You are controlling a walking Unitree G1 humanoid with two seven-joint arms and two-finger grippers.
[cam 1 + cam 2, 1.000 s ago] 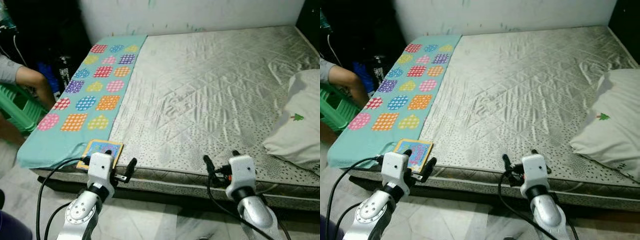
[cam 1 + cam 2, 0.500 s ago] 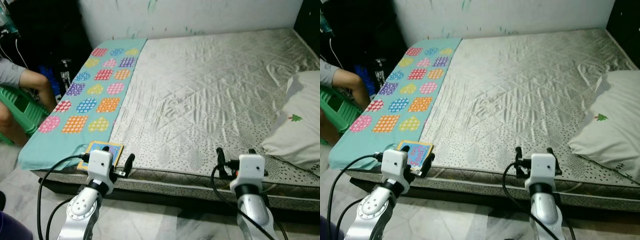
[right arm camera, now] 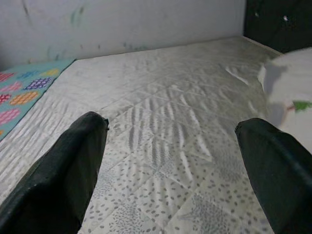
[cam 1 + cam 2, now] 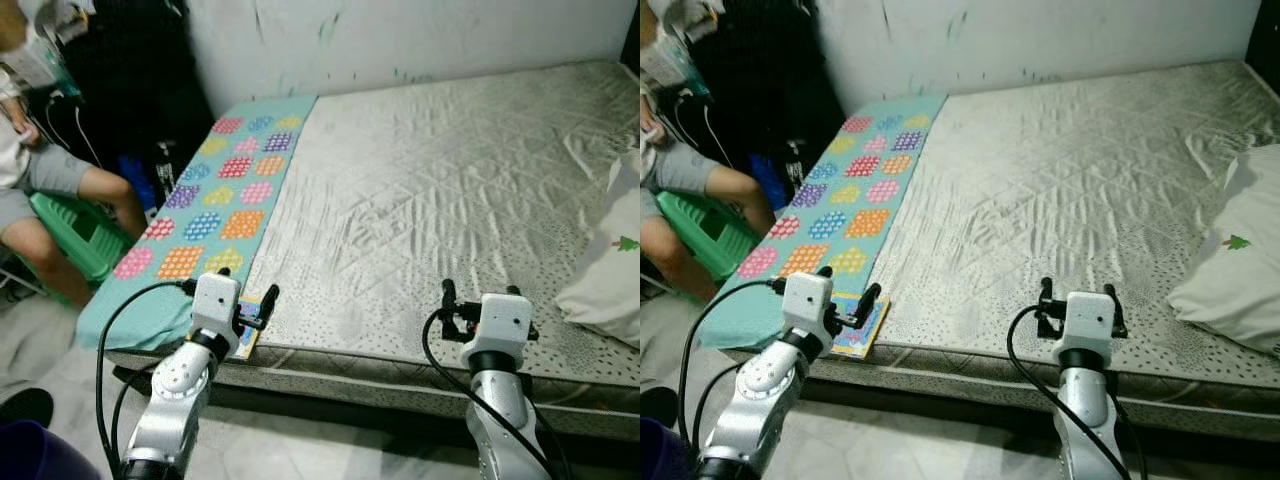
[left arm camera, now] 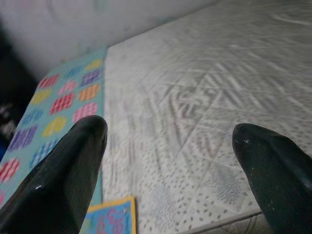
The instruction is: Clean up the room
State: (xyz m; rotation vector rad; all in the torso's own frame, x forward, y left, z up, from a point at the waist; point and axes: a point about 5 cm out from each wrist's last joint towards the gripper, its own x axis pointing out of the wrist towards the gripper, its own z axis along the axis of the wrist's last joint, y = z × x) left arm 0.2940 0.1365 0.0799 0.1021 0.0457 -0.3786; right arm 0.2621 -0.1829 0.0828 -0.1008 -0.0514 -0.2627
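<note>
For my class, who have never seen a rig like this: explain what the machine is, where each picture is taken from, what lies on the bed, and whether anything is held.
This is a humanoid robot facing a bed. Two pictures come from a stereo camera on its head, looking down. They show its silver arms: the left gripper and the right gripper, each with two long black fingers. The other two pictures come from wrist cameras that look along those fingers, so the dark shapes at the sides are the fingers themselves.

On the grey quilted mattress lie a teal cloth with coloured patches, a small colourful book at the near edge by the left gripper, and a white pillow. Both grippers are open and hold nothing. A person sits on a green stool beside the bed.
</note>
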